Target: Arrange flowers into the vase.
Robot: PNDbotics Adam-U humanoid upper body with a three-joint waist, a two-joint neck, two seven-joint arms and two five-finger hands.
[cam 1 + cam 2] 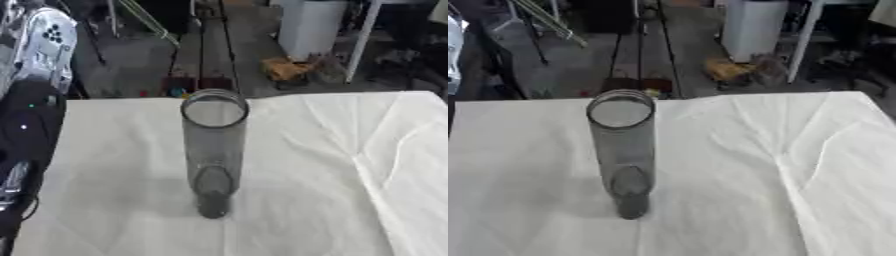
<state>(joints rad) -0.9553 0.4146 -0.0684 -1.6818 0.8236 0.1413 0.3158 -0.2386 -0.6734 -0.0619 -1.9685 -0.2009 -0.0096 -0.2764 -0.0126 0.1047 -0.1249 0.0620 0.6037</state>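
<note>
vase: clear glass cylinder vase, upright, mouth open to the top, nothing inside that I can see; stands near the middle of the desk, slightly toward the left side

why there: central and upright so stems can drop straight in from above and either arm could reach it; judgement only

flowers: none visible on the desk or in the vase in either view; task looks under way, with green stems up at the upper left

fingers: the body of a robot hand shows at the left edge, but no fingers show in either view, so whether the fingers are wide, narrow or holding anything can't be told; no place relative to the fingers can be given, the vase simply stands alone with nothing near it

desk: white cloth covers the desk, creased with fold lines running toward the near right; vase casts a soft shadow to its left on the cloth

left edge: the robot's black and white gripper body with small lights just off the desk's left side, in the left eye view; not touching the vase

background: beyond the far desk edge, floor with a white bin-like object, a brownish heap beside it, metal legs and rails; well apart from the vase

next, as a guess: the stems must be brought over the vase; tall narrow vase could tip if knocked at the rim

risk: cloth creases could let the base shift if it is pushed
</note>
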